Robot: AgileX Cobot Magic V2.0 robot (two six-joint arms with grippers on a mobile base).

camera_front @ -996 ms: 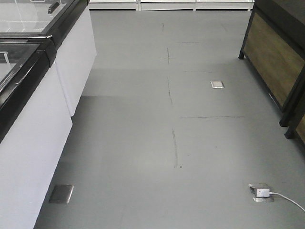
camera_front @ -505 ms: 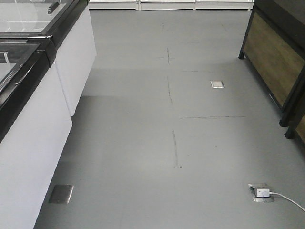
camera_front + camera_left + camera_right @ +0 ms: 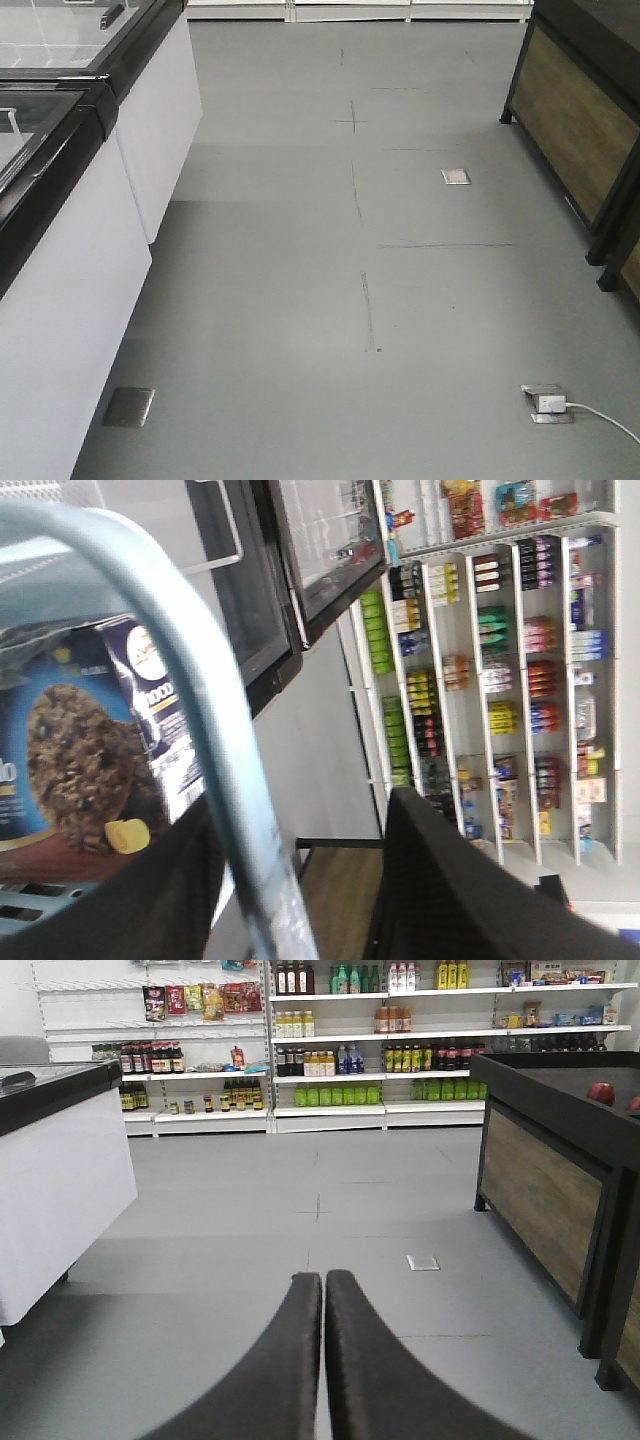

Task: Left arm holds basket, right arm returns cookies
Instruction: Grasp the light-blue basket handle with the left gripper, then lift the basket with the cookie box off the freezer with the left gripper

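In the left wrist view the light blue basket's handle (image 3: 200, 700) arcs down between the two black fingers of my left gripper (image 3: 300, 805). The jaws stand wide apart; the handle lies against the left finger (image 3: 150, 900), with a clear gap to the right finger (image 3: 460, 890). The dark navy cookies carton (image 3: 90, 760) with its cookie picture lies inside the basket. In the right wrist view my right gripper (image 3: 323, 1278) is shut and empty, pointing out over the grey floor. Neither arm nor the basket shows in the front view.
A white chest freezer with black rim (image 3: 70, 200) lines the left; it also shows in the right wrist view (image 3: 60, 1180). A dark wood-panelled stand (image 3: 580, 130) is at the right. A floor socket with white plug and cable (image 3: 550, 403) lies front right. Stocked shelves (image 3: 380, 1050) stand far ahead.
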